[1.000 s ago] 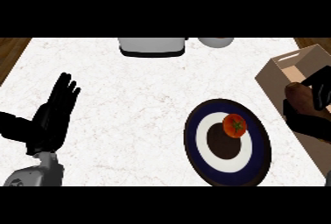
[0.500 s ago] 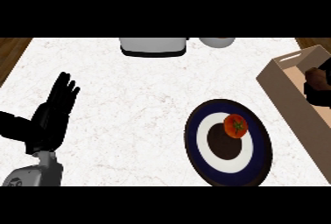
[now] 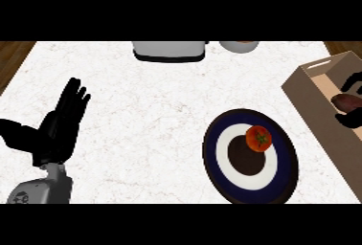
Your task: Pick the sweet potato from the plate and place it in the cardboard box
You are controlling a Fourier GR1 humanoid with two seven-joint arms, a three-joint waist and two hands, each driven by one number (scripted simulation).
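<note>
Your right hand point(image 3: 351, 118) shows only in part at the right edge of the frame. Its black fingers and thumb are spread open, clear of the sweet potato point(image 3: 345, 101). The brown root sits between them over the open cardboard box point(image 3: 316, 112), inside the line of its walls. You cannot tell from here whether it touches the box floor.

Judge the sweet potato as dense and stiff, fairly heavy for its bulk, with a dull skin that should not slip much. It will not crush, but its tapering ends could roll out of a hold. Keep the fingers open, as they seem to be now, and leave it in the box.

Left of the box, at lower right of the frame, lies the dark-rimmed plate point(image 3: 214, 158). It carries only a small orange-red fruit point(image 3: 258, 138) with a green stalk. Your left hand point(image 3: 62, 125) rests open, fingers up, at the left of the frame. A grey appliance point(image 3: 170, 49) and a pale bowl point(image 3: 239, 45) sit at the top edge.

No brand, label or writing can be read anywhere.
</note>
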